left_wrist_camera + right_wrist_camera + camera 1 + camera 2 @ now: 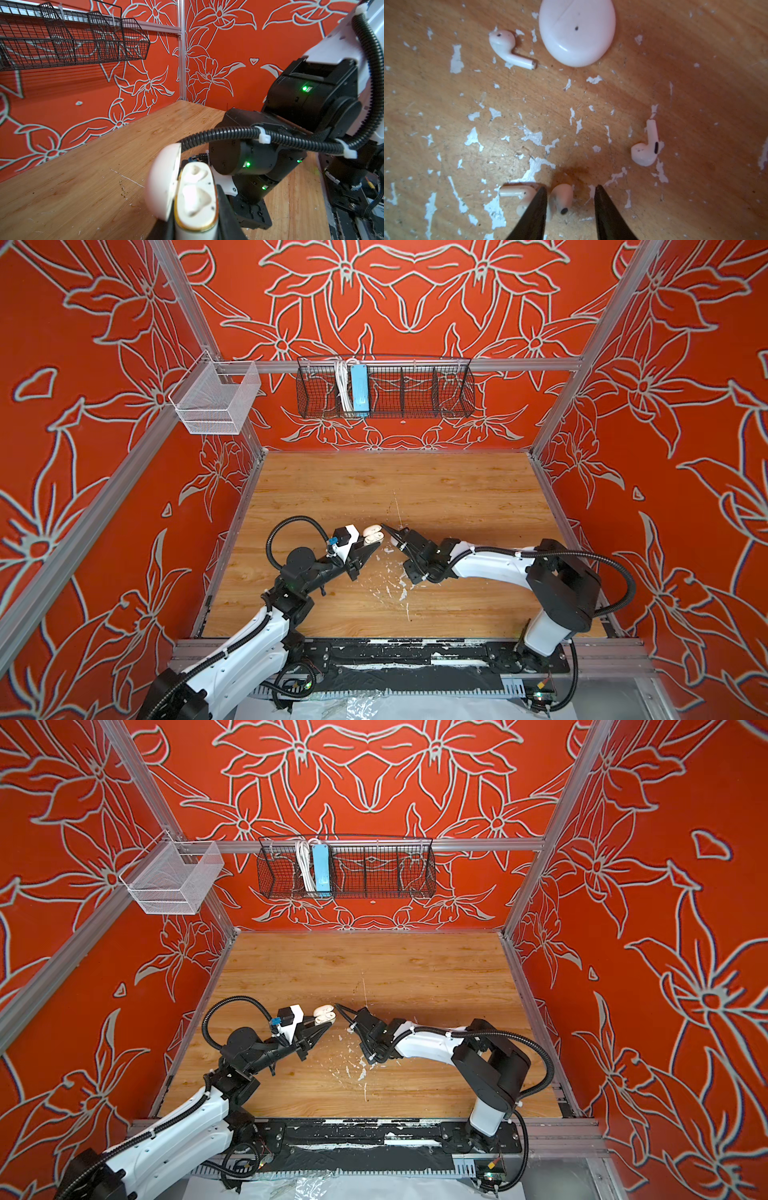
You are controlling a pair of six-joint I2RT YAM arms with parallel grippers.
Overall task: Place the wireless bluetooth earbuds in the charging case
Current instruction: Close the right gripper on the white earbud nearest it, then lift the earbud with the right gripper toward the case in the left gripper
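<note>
The left gripper (371,548), reaching toward 2 o'clock, clamps the open charging case (195,197); the right gripper (570,188), pointing 10 o'clock, jaws parted astride 1 earbud (561,200); table (395,481) free toward 12 o'clock.

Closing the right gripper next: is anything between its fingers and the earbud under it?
Nothing visible. The earbud lies on the table between the right gripper's open fingers. A second earbud lies just outside one finger, partly hidden by it; closing probably won't catch it.
</note>
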